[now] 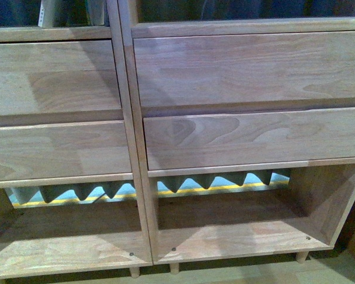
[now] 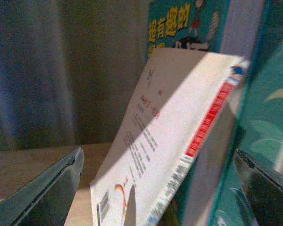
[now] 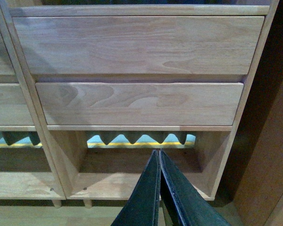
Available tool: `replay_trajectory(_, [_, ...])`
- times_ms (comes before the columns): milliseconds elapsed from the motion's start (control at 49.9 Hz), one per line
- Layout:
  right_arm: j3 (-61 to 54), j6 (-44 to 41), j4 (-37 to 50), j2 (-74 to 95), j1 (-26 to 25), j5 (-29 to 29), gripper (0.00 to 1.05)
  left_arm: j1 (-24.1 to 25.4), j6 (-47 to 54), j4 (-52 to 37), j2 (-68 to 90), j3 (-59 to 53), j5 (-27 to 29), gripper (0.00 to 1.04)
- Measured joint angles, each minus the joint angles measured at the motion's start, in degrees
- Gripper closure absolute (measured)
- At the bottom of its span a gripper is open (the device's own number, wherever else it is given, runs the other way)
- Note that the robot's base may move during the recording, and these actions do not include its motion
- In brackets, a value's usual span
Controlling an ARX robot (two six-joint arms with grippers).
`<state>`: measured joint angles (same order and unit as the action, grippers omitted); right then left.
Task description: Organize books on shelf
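A pale-covered book (image 2: 170,117) with a white spine and a red patch leans tilted against upright teal books (image 2: 188,23) on a wooden shelf board (image 2: 33,162). My left gripper (image 2: 158,155) is open, one finger on each side of the leaning book, touching nothing that I can see. The shelf (image 1: 242,71) fills the front view with its drawer fronts and low open compartments; a sliver of books (image 1: 44,12) shows at its top left. My right gripper (image 3: 159,153) is shut and empty, out in front of the shelf's (image 3: 132,42) lower right compartment.
A teal and yellow zigzag strip (image 1: 213,180) shows through the open back of the bottom compartments. Short peg legs (image 1: 302,257) stand on a wood floor. A darker brown panel (image 3: 269,165) rises right beside the shelf. Grey drapery (image 2: 47,70) hangs behind the books.
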<state>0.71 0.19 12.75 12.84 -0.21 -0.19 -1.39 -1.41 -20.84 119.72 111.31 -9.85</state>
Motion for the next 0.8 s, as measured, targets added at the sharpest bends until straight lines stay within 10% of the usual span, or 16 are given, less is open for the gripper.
replay_trajectory(541, [0.02,0.0,-12.66,-12.44,0.02,0.0,1.02,-1.22,-4.11,-9.68,-50.01,-59.21,2.78,0.07])
replay_trajectory(681, [0.02,0.0,-12.68,-12.46,0.02,0.0,1.02,0.9,-4.76,-2.49,-67.21,-71.56,1.66,0.07])
replay_trajectory(801, [0.02,0.0,-12.68,-12.48,0.02,0.02,1.02,1.25,-0.7,17.16,-86.51,-81.99,9.9,0.33])
